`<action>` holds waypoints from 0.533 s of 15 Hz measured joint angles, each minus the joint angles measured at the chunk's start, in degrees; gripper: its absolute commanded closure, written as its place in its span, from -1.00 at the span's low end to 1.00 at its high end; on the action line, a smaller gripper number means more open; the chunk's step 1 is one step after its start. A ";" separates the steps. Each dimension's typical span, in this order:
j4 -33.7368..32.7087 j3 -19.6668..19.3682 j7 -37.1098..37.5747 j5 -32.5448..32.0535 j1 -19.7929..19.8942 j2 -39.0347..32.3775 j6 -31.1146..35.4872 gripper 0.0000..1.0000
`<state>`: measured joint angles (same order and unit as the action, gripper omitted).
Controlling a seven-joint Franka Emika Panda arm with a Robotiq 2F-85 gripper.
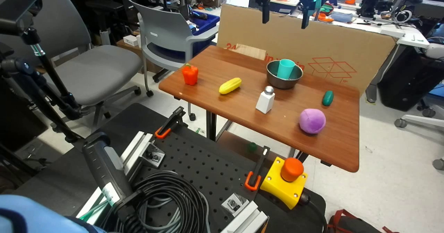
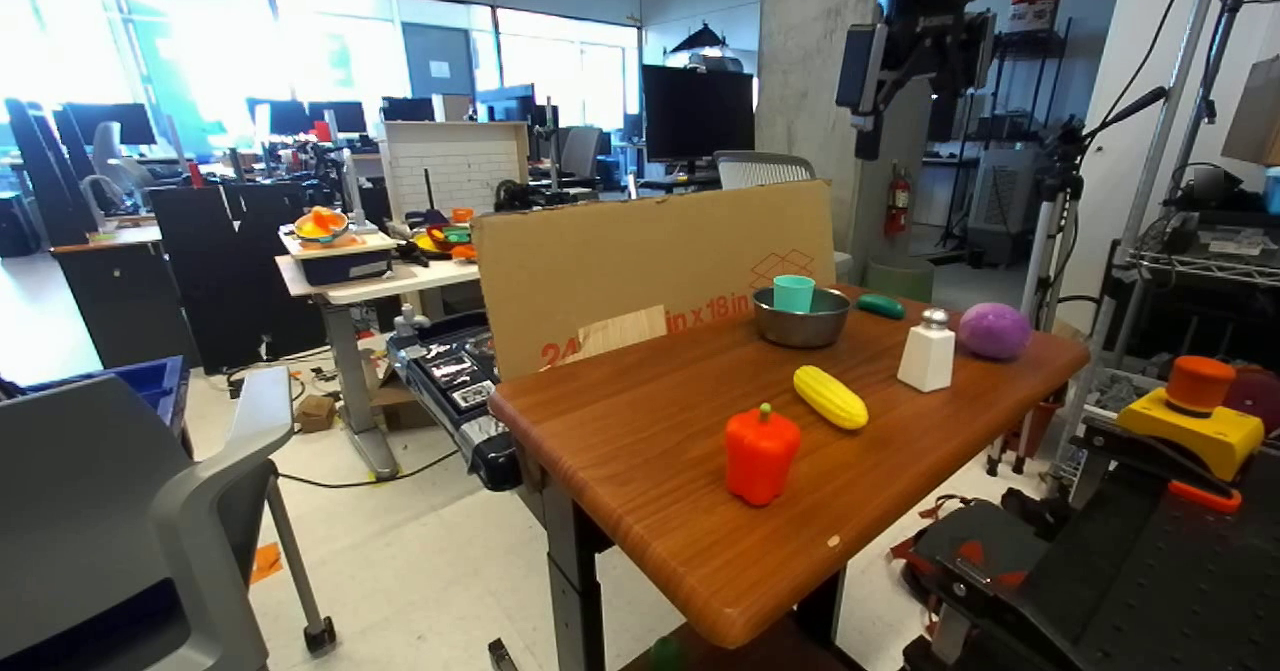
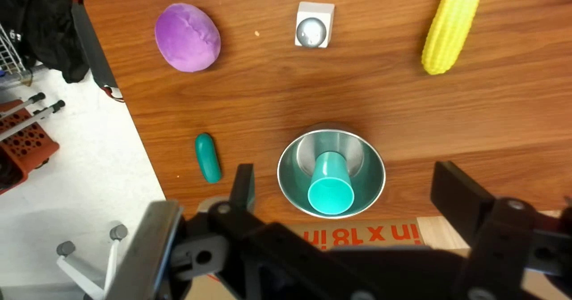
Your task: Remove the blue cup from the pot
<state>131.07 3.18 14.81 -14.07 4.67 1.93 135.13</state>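
Observation:
The blue cup [image 1: 285,69] stands upright inside the pot [image 1: 282,83], its rim above the pot's rim. Both also show in an exterior view, the cup [image 2: 793,294] and the pot [image 2: 802,329], and in the wrist view, the cup [image 3: 331,192] and the pot [image 3: 290,183]. My gripper [image 1: 285,21] is open and empty, high above the pot. In the wrist view my gripper's fingers [image 3: 344,172] are wide apart, with the cup and pot seen between them far below. It also shows in an exterior view [image 2: 868,141]. Nothing of the cup's rim is hidden.
On the table [image 1: 236,111] are a white shaker [image 1: 265,101], a purple ball [image 1: 312,121], a dark green cucumber [image 1: 327,98], a yellow corn [image 1: 230,85] and a red pepper [image 1: 190,74]. A cardboard sheet [image 1: 333,52] stands upright along the far table edge behind the pot.

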 measured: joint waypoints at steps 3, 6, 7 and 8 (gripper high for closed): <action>-5.07 -1.62 0.12 -0.38 -0.11 -6.12 0.00 -1.00; -9.69 -3.52 0.12 -0.38 -0.24 -11.36 0.00 -1.00; -11.19 -4.11 0.12 -0.33 -0.30 -12.98 0.00 -1.00; -12.70 -4.64 0.14 -0.29 -0.36 -14.59 0.00 -1.00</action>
<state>118.37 -1.46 14.96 -14.36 4.31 -12.66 135.12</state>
